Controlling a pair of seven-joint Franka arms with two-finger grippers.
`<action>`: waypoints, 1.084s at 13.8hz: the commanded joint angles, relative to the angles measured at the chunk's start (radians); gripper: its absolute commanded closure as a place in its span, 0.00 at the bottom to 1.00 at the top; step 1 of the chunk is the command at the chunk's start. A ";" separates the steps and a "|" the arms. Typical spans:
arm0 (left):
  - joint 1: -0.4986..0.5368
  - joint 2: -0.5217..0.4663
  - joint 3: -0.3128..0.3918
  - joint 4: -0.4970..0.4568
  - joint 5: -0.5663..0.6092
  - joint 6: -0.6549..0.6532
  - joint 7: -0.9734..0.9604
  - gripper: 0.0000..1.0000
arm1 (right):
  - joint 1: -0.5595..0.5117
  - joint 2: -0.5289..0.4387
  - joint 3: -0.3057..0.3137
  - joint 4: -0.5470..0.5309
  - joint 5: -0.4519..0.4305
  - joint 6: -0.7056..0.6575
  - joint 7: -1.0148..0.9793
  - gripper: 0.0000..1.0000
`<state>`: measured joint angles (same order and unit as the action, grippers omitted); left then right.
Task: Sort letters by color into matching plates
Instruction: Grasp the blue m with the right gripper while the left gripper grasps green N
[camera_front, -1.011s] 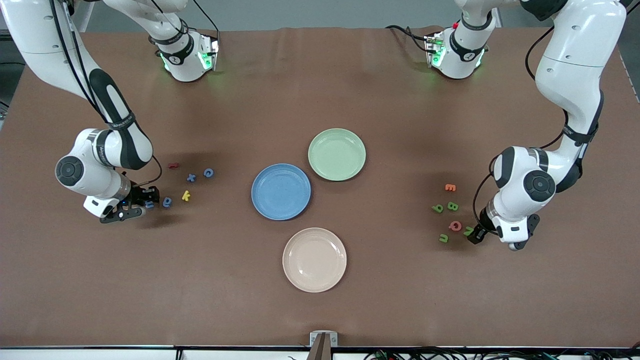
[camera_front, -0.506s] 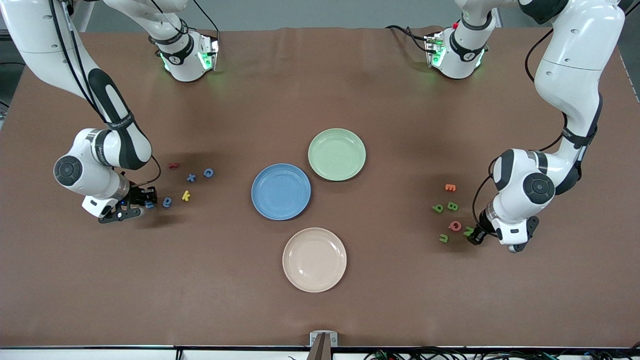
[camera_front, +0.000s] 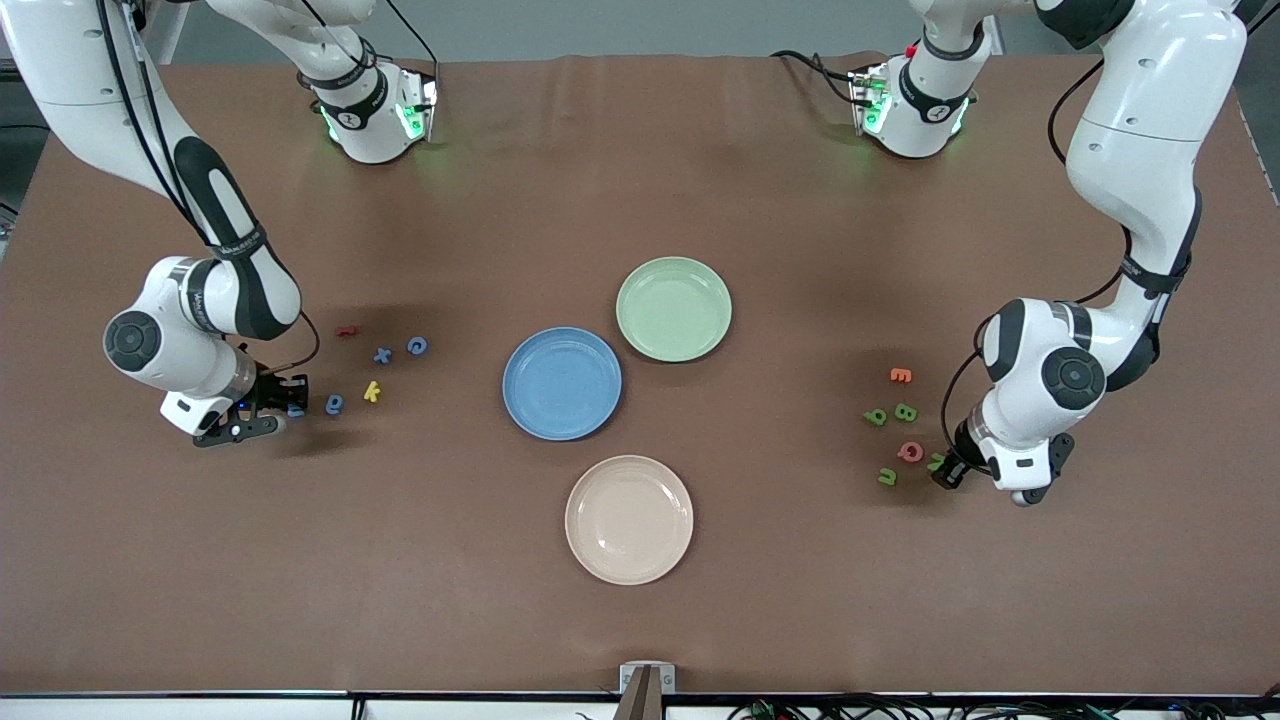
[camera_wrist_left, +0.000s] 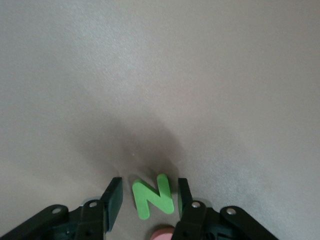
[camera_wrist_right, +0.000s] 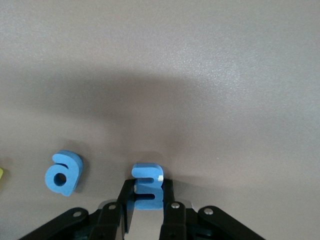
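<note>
Right gripper (camera_wrist_right: 145, 212): clenched on a blue letter (camera_wrist_right: 148, 192), low at the right arm's end of the table (camera_front: 640, 620).
Left gripper (camera_wrist_left: 147, 205): fingers spread, a green letter N (camera_wrist_left: 154, 196) between them, untouched.
Blue letters: four, at nine o'clock from the blue plate (camera_front: 562, 383).
Green letters: four, at four o'clock from the green plate (camera_front: 674, 308).
Plates: three, one beige (camera_front: 629, 519).
</note>
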<state>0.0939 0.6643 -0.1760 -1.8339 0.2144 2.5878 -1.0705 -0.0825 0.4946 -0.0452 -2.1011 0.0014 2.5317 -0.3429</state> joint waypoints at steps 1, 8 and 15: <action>-0.011 0.020 0.003 0.025 0.013 -0.015 -0.025 0.48 | -0.008 0.009 0.011 -0.002 0.002 -0.005 0.002 0.99; -0.008 0.026 0.003 0.024 0.022 -0.015 -0.017 0.84 | -0.010 0.004 0.011 0.004 0.003 -0.022 0.035 0.99; -0.002 -0.035 -0.005 0.085 0.025 -0.179 0.018 1.00 | 0.035 -0.056 0.016 0.010 0.003 -0.143 0.192 1.00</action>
<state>0.0998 0.6639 -0.1747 -1.7765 0.2164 2.4944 -1.0525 -0.0756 0.4841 -0.0358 -2.0834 0.0026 2.4374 -0.2242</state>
